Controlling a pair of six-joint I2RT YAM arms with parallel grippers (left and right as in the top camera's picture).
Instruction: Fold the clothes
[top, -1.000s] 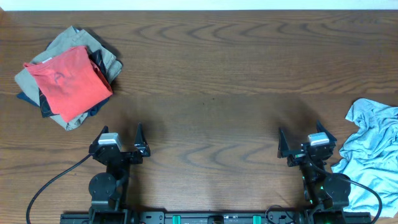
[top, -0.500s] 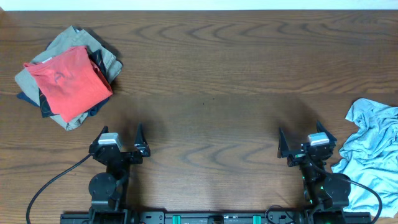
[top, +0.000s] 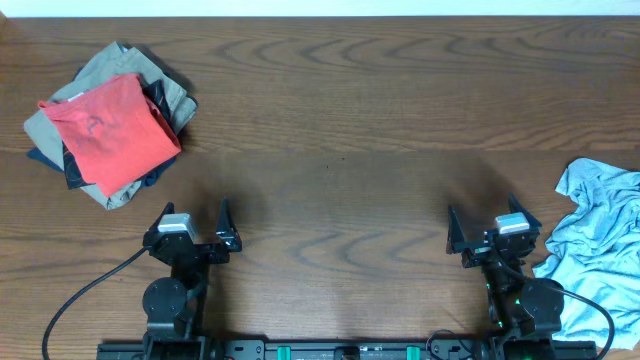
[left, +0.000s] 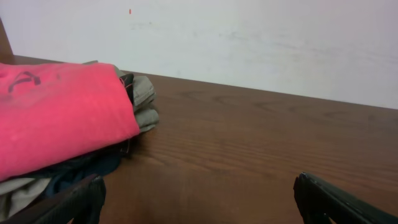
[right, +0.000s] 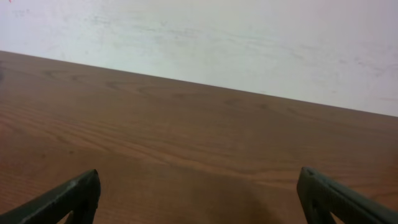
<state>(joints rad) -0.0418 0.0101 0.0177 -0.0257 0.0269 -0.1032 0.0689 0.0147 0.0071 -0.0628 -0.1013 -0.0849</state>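
The pale light-blue T-shirt (top: 600, 255) lies crumpled in a loose heap at the right edge of the brown wooden desk (top: 340, 120), just beside the base of the right arm and partly cut off by the overhead view's edge; nothing is touching it. The left fingers (top: 224, 218) are spread wide apart with nothing between them, poised over bare wood near the front edge of the desk. The right fingers (top: 453, 228) are spread just as wide and are also empty, to the left of the T-shirt. At the far left of the desk, well apart from the T-shirt, sits a small pile: a red-orange garment (top: 110, 135) folded on top, a khaki-beige garment (top: 120, 60) under it and a dark garment (top: 160, 100) showing at the edges. Each wrist view shows its own two dark fingertips in the bottom corners and a pale wall (right: 199, 37) beyond the desk.
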